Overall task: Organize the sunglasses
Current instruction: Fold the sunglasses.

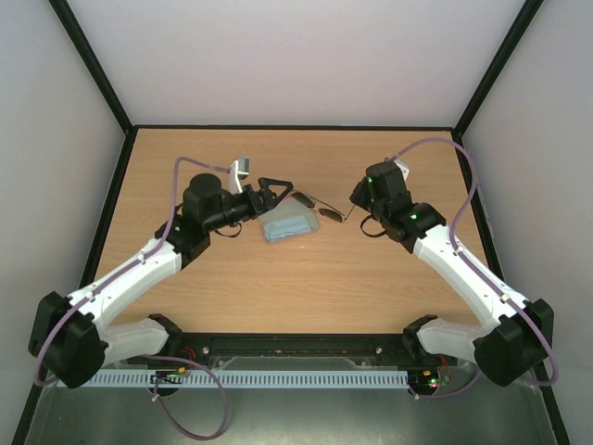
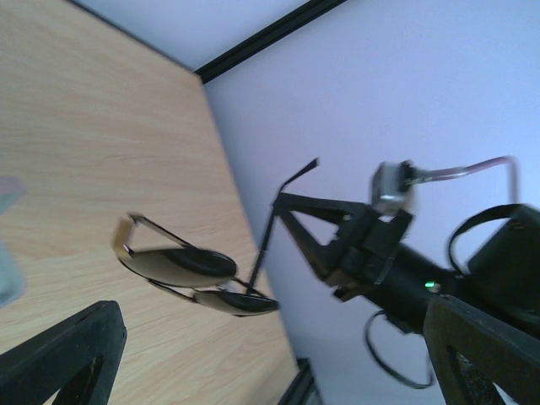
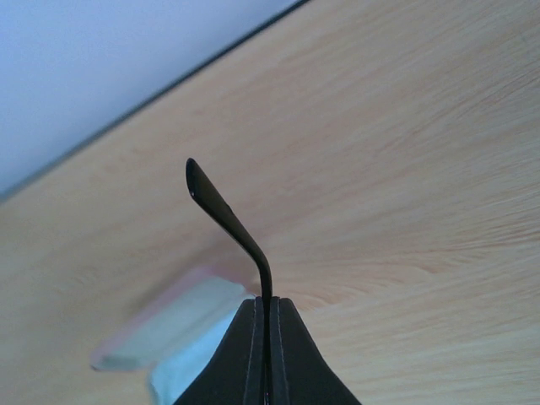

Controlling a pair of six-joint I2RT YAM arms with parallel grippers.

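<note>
The sunglasses (image 1: 316, 208) have a thin dark wire frame and two dark lenses (image 2: 187, 265), and they sit just right of the table's middle. My right gripper (image 1: 355, 212) is shut on the end of one temple arm (image 3: 226, 213), which sticks up out of its closed fingertips (image 3: 253, 337). My left gripper (image 1: 283, 192) is open just left of the lenses and touches nothing. In the left wrist view its two fingers (image 2: 69, 353) stand wide apart, with the sunglasses ahead of them. I cannot tell whether the lenses touch the table.
An open glasses case with a light blue inside (image 1: 285, 228) lies on the wooden table (image 1: 306, 278) just in front of the sunglasses, near the left gripper. It shows blurred in the right wrist view as an open case. Pale walls with black frame bars (image 1: 296, 127) enclose the table.
</note>
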